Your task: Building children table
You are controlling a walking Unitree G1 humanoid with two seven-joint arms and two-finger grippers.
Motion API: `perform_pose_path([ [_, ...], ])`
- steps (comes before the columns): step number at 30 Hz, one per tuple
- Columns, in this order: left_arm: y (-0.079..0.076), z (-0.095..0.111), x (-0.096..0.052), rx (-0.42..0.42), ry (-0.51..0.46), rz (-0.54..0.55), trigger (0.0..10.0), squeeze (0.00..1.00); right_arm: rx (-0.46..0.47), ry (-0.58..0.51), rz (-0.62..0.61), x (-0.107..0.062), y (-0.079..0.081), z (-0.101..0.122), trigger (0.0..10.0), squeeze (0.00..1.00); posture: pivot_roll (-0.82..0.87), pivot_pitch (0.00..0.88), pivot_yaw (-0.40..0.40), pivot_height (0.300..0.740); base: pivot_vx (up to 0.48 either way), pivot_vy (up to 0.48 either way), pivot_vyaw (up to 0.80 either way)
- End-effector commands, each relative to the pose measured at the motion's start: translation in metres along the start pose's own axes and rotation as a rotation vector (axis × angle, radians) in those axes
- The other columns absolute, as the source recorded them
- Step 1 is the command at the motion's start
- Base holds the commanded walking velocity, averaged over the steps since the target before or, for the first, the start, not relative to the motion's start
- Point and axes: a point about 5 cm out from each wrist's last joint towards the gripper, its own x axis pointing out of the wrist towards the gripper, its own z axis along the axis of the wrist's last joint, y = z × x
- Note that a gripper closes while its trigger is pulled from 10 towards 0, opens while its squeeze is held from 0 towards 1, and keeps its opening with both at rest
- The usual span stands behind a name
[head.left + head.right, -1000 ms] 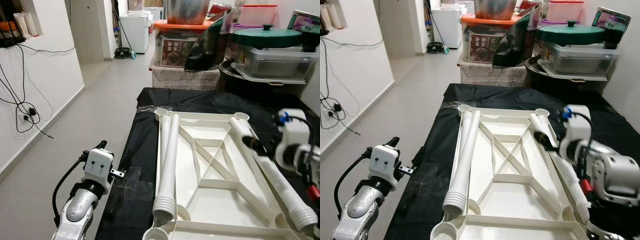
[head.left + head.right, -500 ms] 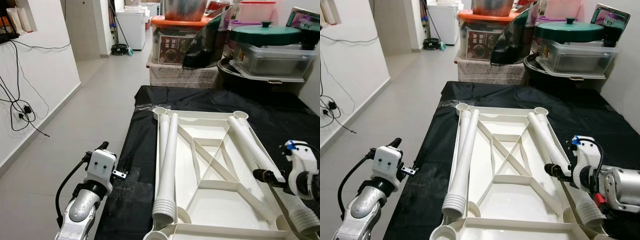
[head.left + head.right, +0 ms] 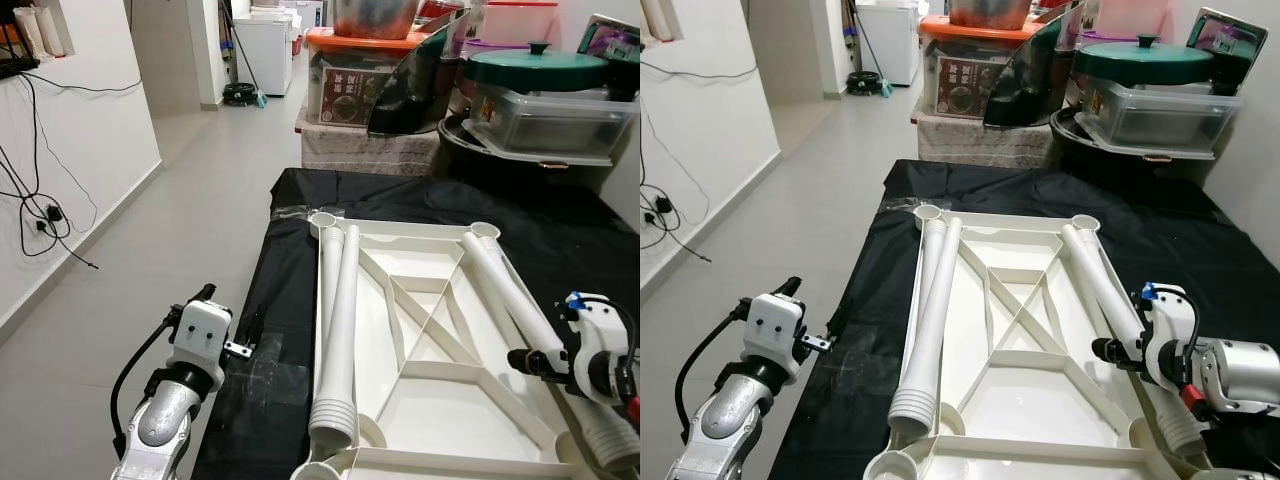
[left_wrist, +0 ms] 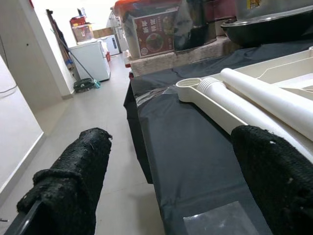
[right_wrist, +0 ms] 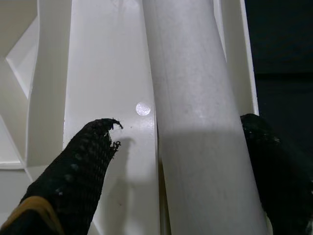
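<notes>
The white table top [image 3: 400,233] lies upside down on a black-covered surface. Two white legs [image 3: 338,330] rest side by side along its left side. A third leg [image 3: 497,288] lies along its right side. My right gripper [image 3: 522,358] is lowered around that third leg near its ribbed end. It is open, and the right wrist view shows one finger [image 5: 80,164] on either side of the leg [image 5: 195,98], clear of it. My left gripper [image 4: 171,161] is open and holds nothing, off the surface's left edge, level with the middle of the table top.
The black cloth [image 3: 270,330] hangs over the surface's left edge, with grey floor [image 3: 200,190] beyond. Stacked storage boxes [image 3: 360,90], a green-lidded pot [image 3: 535,70] and plastic tubs crowd the far end. Cables [image 3: 45,215] hang on the left wall.
My right gripper has come down around the right-hand leg, moving only a little toward its near, ribbed end. The left arm has stayed put.
</notes>
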Motion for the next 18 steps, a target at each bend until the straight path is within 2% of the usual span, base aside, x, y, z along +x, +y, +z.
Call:
perform_pose_path([
  [1,0.0,-0.004,-0.002,0.008,0.018,0.004,10.0,0.0,-0.003,0.039,-0.028,0.005,-0.004,-0.007,6.7,0.0,0.0,0.0,-0.102,0.74,0.0,0.0,0.0],
  [2,0.0,-0.005,-0.002,0.011,0.02,0.006,10.0,0.0,0.006,0.035,-0.027,0.007,-0.005,-0.008,0.0,0.0,0.0,0.0,-0.102,0.74,0.0,0.0,0.0],
  [11,-0.001,-0.006,-0.002,0.016,0.025,0.003,10.0,0.0,0.013,-0.009,-0.016,0.008,-0.002,-0.001,0.0,0.0,0.0,0.0,-0.096,0.74,0.0,0.0,0.0],
  [18,-0.001,-0.007,-0.002,0.022,0.029,0.0,10.0,0.0,-0.05,-0.094,-0.027,0.002,0.001,0.016,0.0,0.0,-0.01,0.0,-0.09,0.74,0.0,0.0,0.0],
])
